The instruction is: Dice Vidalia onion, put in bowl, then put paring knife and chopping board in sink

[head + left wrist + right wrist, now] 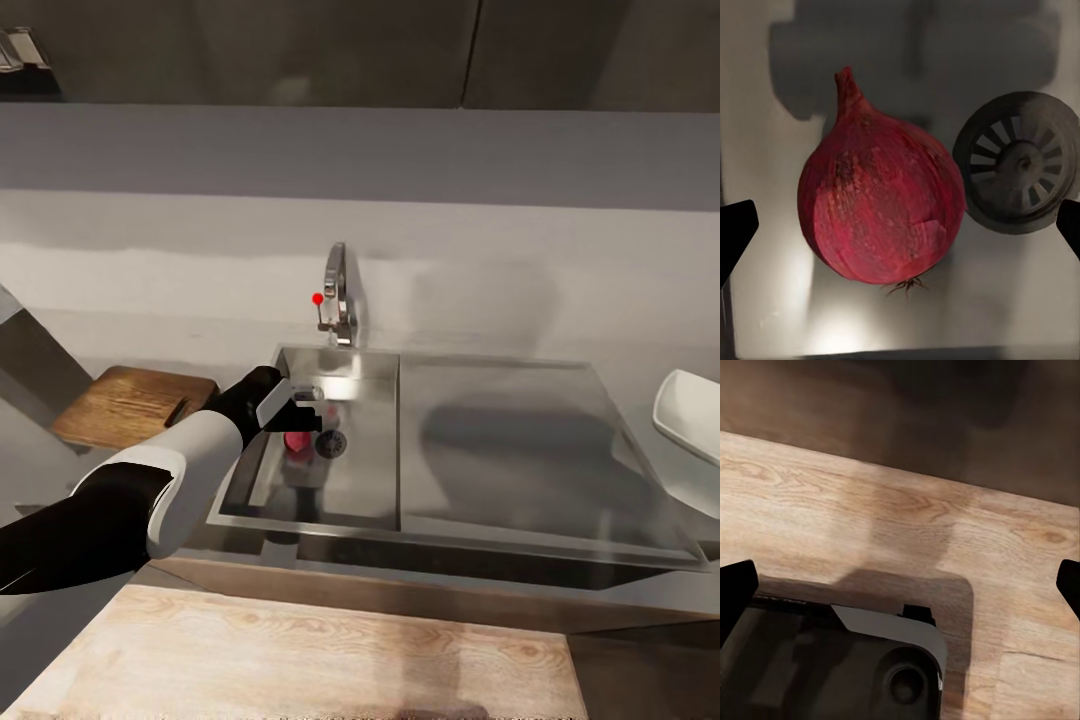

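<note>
Onion [881,206] in sink [370,500], just beside drain [1020,161] at its 9 o'clock, half hidden under left claw [305,412] in head view. Left claw spread wide, tips clear on both sides. Right claw [900,585] spread over wood floor [907,517]. Bowl [690,415] cut off at 3 o'clock; board [130,405] at 9 o'clock on bench [40,450].

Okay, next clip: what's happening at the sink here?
The robot's left arm reaches into the grey steel sink basin, its end effector open on either side of the round pinkish-red onion that lies beside the round drain. No grasp yet. The dark brown wooden chopping board sits on the counter left of the sink, the white squarish bowl to the right.
</note>
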### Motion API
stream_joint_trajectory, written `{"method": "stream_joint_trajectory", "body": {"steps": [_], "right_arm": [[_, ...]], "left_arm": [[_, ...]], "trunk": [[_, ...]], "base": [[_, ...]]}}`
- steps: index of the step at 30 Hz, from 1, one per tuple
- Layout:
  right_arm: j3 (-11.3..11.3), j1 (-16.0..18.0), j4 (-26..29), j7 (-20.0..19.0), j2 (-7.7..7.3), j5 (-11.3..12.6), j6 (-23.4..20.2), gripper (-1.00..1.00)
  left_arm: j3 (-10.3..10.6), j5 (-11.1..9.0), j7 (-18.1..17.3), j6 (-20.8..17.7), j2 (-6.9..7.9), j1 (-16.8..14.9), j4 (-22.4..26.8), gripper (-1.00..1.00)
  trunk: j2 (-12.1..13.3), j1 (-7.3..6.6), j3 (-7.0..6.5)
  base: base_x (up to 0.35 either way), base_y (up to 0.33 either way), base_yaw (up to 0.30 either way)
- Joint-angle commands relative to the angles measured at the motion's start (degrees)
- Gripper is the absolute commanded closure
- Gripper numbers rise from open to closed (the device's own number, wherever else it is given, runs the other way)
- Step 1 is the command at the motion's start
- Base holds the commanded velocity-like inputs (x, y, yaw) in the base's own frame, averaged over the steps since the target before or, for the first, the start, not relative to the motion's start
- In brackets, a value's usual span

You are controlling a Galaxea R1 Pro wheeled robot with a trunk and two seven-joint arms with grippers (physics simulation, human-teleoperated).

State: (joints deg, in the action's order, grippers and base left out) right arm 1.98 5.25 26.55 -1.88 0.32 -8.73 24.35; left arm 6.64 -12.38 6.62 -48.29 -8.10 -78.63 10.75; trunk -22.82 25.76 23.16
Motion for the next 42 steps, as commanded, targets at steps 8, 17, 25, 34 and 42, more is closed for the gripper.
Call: {"method": "stream_joint_trajectory", "body": {"steps": [8,17,25,34,42], "right_arm": [[0.2,0.0,0.0,-0.2,0.03,-0.2,0.2,-1.00],[0.2,0.0,0.0,-0.2,0.03,-0.2,0.2,-1.00],[0.1,0.0,-0.1,-0.6,-0.12,-0.3,0.3,-1.00],[0.0,0.0,-0.2,-0.8,-0.41,-0.3,0.3,-1.00],[0.1,0.0,-0.2,-0.7,-0.44,-0.3,0.3,-1.00]], "left_arm": [[0.4,-0.6,0.4,-0.2,0.01,0.0,0.1,-1.00],[0.4,-0.6,0.4,-0.2,0.01,0.0,0.1,-1.00],[0.4,-0.6,0.4,-0.2,0.01,0.0,0.1,-1.00],[0.4,-0.6,0.4,-0.2,0.00,0.0,0.1,-1.00],[0.4,-0.6,0.4,-0.2,0.01,0.0,0.1,-1.00]], "trunk": [[-0.1,0.02,0.82],[-0.1,0.02,1.64],[-0.1,0.02,1.91],[-0.1,0.02,1.92],[-0.1,0.02,1.92]], "base": [[0.000,0.000,0.000],[0.000,0.000,0.000],[0.000,0.000,0.000],[0.000,0.000,0.000],[0.000,0.000,0.000]]}}
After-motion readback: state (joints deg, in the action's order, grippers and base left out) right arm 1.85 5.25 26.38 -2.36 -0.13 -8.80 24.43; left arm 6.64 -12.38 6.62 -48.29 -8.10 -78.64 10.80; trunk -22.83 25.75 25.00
